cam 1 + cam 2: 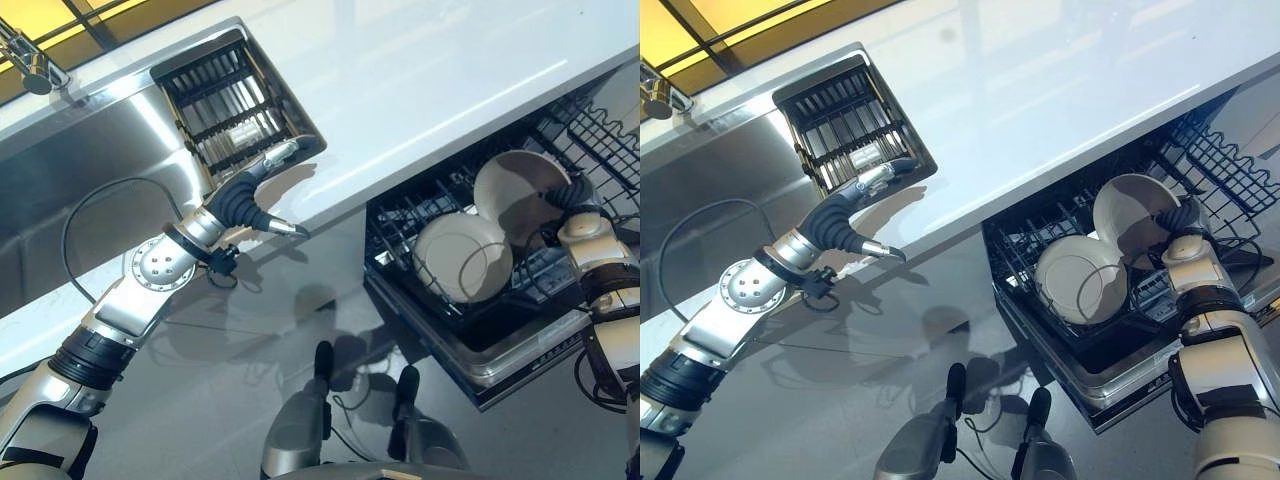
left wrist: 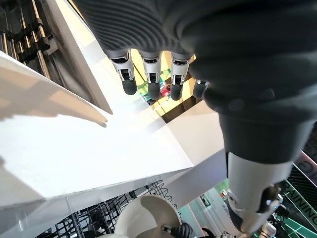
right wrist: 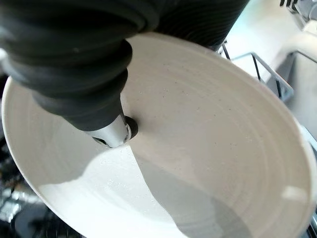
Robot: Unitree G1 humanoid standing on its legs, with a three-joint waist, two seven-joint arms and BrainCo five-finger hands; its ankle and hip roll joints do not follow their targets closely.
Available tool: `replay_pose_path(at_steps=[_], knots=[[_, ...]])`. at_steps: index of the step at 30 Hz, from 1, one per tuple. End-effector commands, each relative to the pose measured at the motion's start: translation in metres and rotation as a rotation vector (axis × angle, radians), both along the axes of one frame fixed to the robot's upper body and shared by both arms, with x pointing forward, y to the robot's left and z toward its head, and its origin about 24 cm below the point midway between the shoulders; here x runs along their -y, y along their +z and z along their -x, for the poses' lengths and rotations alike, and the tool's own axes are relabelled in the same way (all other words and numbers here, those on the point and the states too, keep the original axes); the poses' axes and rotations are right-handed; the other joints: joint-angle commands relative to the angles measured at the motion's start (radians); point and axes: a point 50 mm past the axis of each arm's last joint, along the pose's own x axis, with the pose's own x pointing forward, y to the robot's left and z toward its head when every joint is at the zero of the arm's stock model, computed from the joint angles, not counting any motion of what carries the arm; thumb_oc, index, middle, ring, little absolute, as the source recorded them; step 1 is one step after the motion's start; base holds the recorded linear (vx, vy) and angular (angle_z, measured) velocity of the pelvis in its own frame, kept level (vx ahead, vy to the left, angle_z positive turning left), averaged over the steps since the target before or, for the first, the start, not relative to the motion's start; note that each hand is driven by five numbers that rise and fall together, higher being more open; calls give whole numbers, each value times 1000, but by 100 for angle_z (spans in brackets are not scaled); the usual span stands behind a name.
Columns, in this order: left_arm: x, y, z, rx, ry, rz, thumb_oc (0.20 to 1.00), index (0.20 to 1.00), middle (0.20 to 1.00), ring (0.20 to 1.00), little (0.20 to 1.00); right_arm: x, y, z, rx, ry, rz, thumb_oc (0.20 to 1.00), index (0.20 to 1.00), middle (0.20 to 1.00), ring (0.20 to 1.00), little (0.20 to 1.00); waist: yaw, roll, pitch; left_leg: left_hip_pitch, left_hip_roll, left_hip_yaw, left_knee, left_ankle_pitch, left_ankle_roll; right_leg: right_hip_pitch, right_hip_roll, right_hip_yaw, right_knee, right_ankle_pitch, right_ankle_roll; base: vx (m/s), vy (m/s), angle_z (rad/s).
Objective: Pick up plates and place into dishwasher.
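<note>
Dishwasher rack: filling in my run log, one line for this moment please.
right hand: shut on plate over dishwasher rack | second plate: already racked | left hand: open, idle over counter

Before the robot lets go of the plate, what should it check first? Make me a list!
1. Right hand holding the round cream ceramic plate: ok; the thumb presses its face in the right wrist view, the fingers' grip is hidden.
2. Plate over the black wire dishwasher rack: ok.
3. Plate seated between the rack's prongs: cannot tell.
4. Clear of the second cream plate already standing in the rack: cannot tell, the rims look very close.
5. Left hand out of the way: ok, open at the white counter's edge beside the steel sink.
</note>
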Motion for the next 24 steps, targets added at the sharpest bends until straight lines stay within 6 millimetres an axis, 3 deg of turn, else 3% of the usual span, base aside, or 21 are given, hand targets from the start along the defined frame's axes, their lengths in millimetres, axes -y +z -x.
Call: replay_pose_path(at_steps=[1,12,13,14,19,24], knots=[[13,28,10,111,-102,50,1000,1000,1000,1000,1000,-11,63,-18,109,78,122,200,200,200,200,200,22,2,41,-12,-57,27,42,-172,6,-111,-65,-2,74,-104,53,-50,-15,2],[4,28,12,104,-81,55,1000,1000,1000,1000,1000,-22,58,-25,82,194,21,200,200,200,200,200,49,9,39,-17,-56,26,28,-159,7,-113,-74,-30,77,-101,55,-7,-6,2],[3,27,13,102,-82,54,1000,1000,1000,1000,1000,-21,59,-24,117,174,8,379,379,379,379,379,50,6,36,-11,-55,27,29,-161,7,-109,-74,-31,78,-102,54,42,13,2],[3,27,14,99,-84,54,1000,1000,1000,1000,1000,-18,61,-22,166,150,-17,1000,1000,1000,1000,1000,49,3,33,-6,-55,28,31,-164,8,-105,-74,-31,78,-102,54,51,21,2],[1,19,19,89,-93,57,1000,1000,1000,1000,1000,-11,68,-14,387,51,-95,1000,1000,1000,1000,1000,35,-5,14,14,-51,34,42,-178,10,-87,-70,-20,82,-105,55,52,52,1],[4,8,22,81,-84,76,1000,1000,1000,1000,1000,-5,54,-1,545,-112,-120,1000,1000,1000,1000,1000,11,-19,-13,47,-49,41,44,-194,16,-60,-64,2,78,-106,59,65,84,1]])
